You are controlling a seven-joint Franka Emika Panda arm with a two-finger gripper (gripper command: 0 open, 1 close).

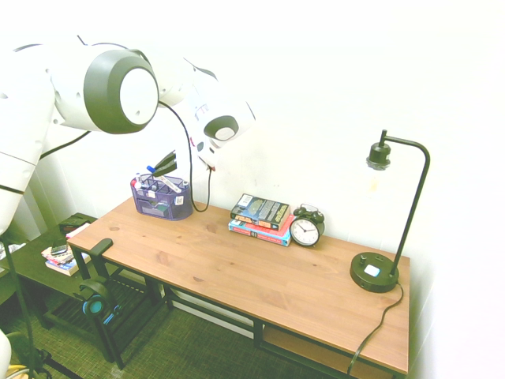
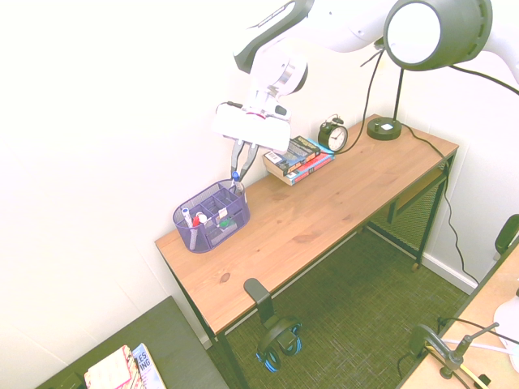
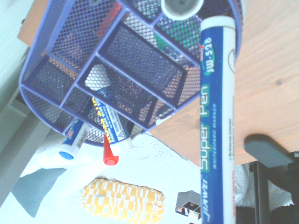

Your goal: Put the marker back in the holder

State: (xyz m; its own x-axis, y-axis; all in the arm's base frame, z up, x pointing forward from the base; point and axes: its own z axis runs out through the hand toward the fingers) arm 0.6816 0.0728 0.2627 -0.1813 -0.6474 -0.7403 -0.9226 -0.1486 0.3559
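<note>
White arm (image 2: 345, 24) extended, wrist (image 2: 280, 73) bent over; tool (image 2: 238, 173) tilted downward, fingers (image 2: 249, 162) drawn closed.

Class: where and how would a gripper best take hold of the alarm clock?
Probably from above, one finger on the face, one behind: the alarm clock stands upright, its round body looks shallow front to back, and the books crowd one side.

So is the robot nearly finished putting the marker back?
Looks nearly there! Already done: the marker is picked up. In hand: that marker, at the purple holder's edge. Left: probably getting it properly inside and letting go.
</note>
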